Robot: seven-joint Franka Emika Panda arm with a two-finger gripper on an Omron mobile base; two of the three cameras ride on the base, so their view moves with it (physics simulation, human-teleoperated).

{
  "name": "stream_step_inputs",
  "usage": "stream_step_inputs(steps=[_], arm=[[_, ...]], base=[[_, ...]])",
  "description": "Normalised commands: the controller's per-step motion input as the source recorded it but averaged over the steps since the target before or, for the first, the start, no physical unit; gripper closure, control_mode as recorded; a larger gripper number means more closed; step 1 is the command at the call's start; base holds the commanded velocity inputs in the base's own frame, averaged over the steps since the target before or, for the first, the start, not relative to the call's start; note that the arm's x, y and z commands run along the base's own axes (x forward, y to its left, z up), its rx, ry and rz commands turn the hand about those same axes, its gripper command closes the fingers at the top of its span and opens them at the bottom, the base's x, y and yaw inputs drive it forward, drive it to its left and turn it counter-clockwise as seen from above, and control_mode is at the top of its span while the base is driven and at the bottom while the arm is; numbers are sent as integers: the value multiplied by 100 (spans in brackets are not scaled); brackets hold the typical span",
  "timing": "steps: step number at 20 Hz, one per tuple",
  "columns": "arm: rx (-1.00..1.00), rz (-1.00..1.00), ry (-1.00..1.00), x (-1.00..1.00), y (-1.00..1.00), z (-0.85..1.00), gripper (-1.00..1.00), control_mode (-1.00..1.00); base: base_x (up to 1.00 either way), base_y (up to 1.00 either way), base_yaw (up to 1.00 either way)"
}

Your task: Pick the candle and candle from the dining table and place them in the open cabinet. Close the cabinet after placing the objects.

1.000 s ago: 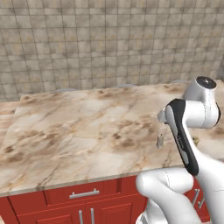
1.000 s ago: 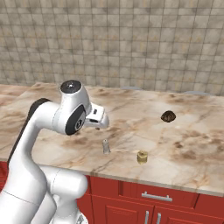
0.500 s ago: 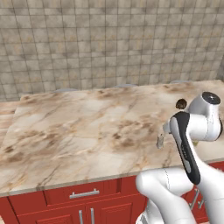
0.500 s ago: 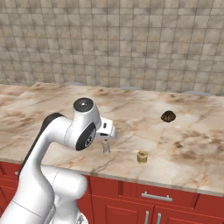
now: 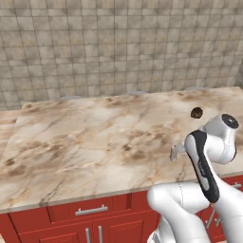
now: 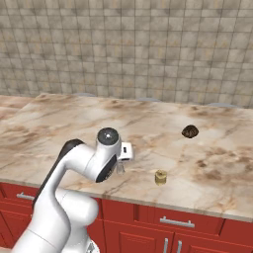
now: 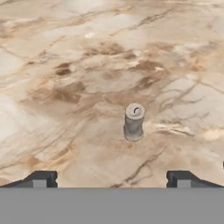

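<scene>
Arm swung right, lower | gripper (image 7: 109,179) spread wide, empty | grey candle (image 7: 134,122) upright, centred just ahead

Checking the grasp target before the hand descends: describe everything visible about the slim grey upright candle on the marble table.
The slim grey candle is a small upright cylinder with a slightly wider cap-like top and a dark curved wick mark on its upper face. It looks matte, like stone or wax. It stands alone on the beige, brown-veined marble dining table, near the front edge, casting a small shadow. Nothing touches it but the tabletop. The open gripper hangs above it, fingertips apart on either side.
</scene>
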Motion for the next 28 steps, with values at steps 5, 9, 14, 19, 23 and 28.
stream_step_inputs(steps=[5, 9, 14, 19, 23, 28], arm=[[0, 35, -10, 24, -9, -39, -100, -100], [0, 33, -9, 23, -22, -42, -100, -100], [0, 30, -10, 19, -36, -40, -100, -100], [0, 18, -6, 5, -30, -27, -100, -100], [0, 14, -11, 14, -14, -6, -100, -100], [0, 8, -6, 34, 0, -2, -100, -100]], base=[[0, 0, 0], [0, 0, 0], [0, 0, 0], [0, 0, 0], [0, 0, 0], [0, 0, 0]])
